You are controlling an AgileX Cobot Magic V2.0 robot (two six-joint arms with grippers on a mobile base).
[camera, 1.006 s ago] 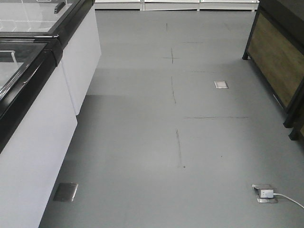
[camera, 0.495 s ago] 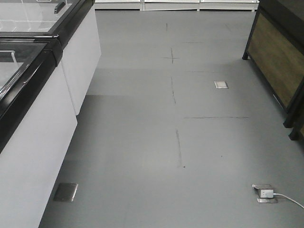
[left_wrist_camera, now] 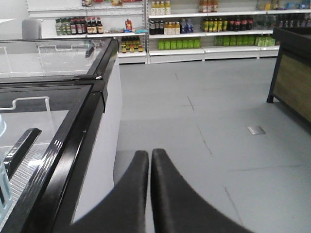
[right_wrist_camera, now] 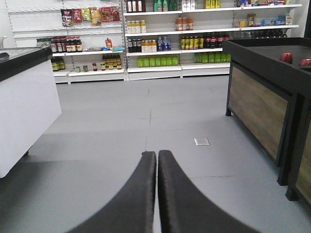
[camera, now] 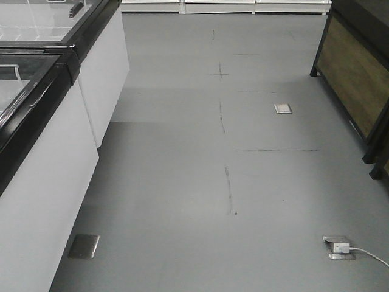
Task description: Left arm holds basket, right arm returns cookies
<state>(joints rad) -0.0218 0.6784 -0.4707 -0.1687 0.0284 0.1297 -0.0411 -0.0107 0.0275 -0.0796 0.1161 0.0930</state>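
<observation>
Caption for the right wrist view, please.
Right gripper, jaws shut and empty, faces stocked shelves across a grey shop floor; dark wood-panelled stand alongside.

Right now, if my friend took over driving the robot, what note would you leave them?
Left gripper: shut, empty, beside the glass-topped freezer.
Right gripper: shut, empty, above the floor.
Basket: maybe the light blue sliver at the left wrist view's edge; cannot be sure.
Cookies: not in view.
Done: nothing that shows.
Left to do: hold the basket, then return the cookies.
</observation>
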